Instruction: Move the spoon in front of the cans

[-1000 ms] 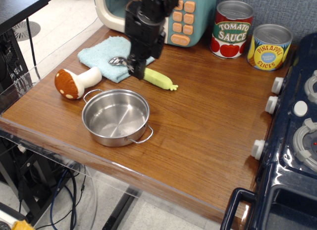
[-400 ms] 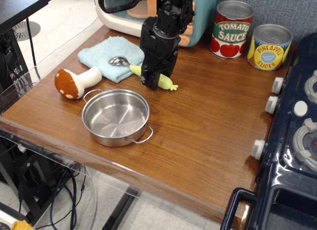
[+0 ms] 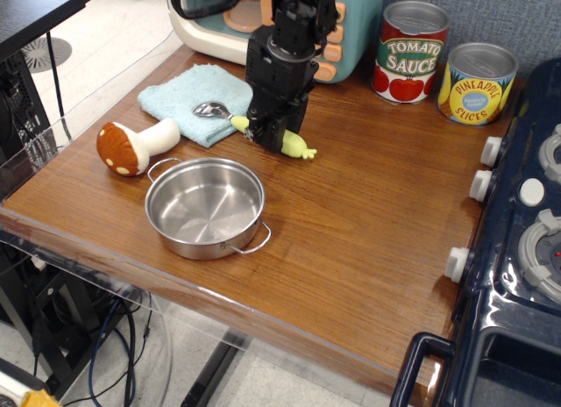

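The spoon (image 3: 294, 145) lies with its silver bowl (image 3: 209, 110) on the light blue cloth (image 3: 188, 96) and its yellow-green handle on the wooden table. My gripper (image 3: 268, 135) is down over the middle of the handle, with its fingers on either side and its black body hiding that part. I cannot tell whether the fingers are closed on the handle. The tomato sauce can (image 3: 410, 53) and the pineapple slices can (image 3: 478, 83) stand at the back right, well apart from the spoon.
A steel pot (image 3: 205, 205) sits just in front of the spoon. A toy mushroom (image 3: 133, 145) lies to the left. A teal toy oven (image 3: 351, 30) stands behind the gripper. A dark blue toy stove (image 3: 526, 214) borders the table's right side.
My gripper moved right from near the spoon's bowl to the middle of the handle and came down onto it. The spoon has barely shifted.
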`<state>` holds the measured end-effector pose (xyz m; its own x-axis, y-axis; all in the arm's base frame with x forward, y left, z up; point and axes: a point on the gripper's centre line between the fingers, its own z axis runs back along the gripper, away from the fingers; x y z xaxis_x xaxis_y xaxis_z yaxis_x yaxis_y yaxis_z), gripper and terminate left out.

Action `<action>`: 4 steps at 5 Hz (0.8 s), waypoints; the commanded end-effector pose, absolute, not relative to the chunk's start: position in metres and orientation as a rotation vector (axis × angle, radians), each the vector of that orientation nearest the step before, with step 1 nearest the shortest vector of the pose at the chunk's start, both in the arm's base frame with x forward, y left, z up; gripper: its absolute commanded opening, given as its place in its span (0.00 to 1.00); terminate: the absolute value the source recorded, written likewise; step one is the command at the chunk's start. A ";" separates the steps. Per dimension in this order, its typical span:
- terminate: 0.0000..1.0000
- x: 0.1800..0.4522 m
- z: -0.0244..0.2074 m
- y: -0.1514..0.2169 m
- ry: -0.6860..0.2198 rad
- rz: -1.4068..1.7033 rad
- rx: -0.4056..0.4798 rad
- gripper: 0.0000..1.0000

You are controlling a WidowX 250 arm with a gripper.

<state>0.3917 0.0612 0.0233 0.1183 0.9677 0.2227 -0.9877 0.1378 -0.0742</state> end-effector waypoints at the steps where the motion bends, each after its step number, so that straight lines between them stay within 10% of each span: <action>1: 0.00 0.399 0.087 0.060 -0.358 1.440 0.025 0.00; 4: 0.00 0.397 0.135 -0.026 -0.461 1.435 -0.003 0.00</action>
<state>0.3932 -0.0284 0.1094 0.0824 0.9503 0.3002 -0.9688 0.1470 -0.1995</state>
